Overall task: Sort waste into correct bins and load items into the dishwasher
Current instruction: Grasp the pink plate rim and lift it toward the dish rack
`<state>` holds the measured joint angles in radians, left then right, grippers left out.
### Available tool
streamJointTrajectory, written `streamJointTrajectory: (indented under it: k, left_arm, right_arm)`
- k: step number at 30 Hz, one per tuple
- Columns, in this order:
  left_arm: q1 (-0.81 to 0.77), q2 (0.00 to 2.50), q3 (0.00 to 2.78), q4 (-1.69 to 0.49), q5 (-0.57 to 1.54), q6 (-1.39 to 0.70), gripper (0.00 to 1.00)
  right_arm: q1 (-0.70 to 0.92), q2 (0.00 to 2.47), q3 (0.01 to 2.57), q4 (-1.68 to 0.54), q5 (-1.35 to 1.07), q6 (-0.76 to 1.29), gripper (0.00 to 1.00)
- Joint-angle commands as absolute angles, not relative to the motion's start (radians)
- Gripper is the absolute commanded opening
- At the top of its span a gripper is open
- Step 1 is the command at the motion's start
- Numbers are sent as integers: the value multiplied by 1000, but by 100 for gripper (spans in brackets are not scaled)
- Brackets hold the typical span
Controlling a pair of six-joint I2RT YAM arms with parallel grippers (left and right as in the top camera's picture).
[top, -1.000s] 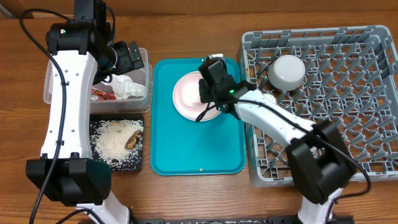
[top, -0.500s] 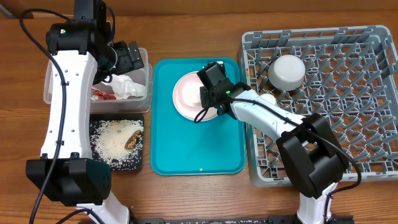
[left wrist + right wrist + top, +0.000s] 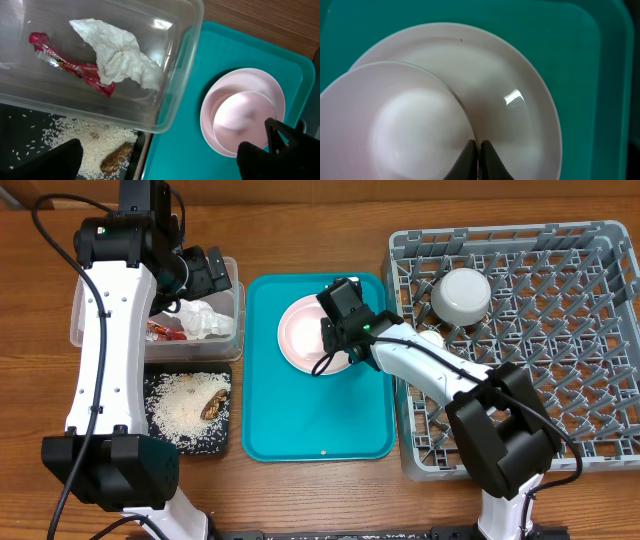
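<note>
My right gripper is shut on the thin rim of the small pale pink bowl, one finger inside and one outside. The bowl rests in the large pink plate on the teal tray. My left gripper hangs open over the edge of the clear tub, holding nothing. The red wrapper and the white napkin lie in the tub. Rice and a brown chunk lie in the black tray.
The grey dish rack fills the right side. A round whitish bowl sits upside down near its back left corner, with a small white cup just in front. My right arm reaches over the rack to the back right part of the tray.
My right gripper has dropped slightly toward the plate and closed its fingers on the pink bowl's rim. The left arm has not moved.
</note>
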<state>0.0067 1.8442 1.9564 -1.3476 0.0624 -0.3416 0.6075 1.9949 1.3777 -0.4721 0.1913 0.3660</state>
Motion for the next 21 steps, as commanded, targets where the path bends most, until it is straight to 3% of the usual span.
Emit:
streamJointTrajectory:
  k: [1, 9, 18, 21]
  left_arm:
    - [7, 1838, 1954, -1350, 51, -352, 100]
    - [7, 1838, 1954, -1350, 51, -352, 100]
    - [7, 1838, 1954, -1350, 51, -352, 100]
    - [7, 1838, 1954, -1350, 51, -352, 100]
  right_arm:
    - [586, 1872, 1437, -483, 210, 355, 4]
    - [507, 1644, 1441, -729, 376, 131, 4]
    - [381, 1412, 1441, -1097, 513, 65, 4]
    - [380, 1393, 1441, -1286, 667, 63, 4]
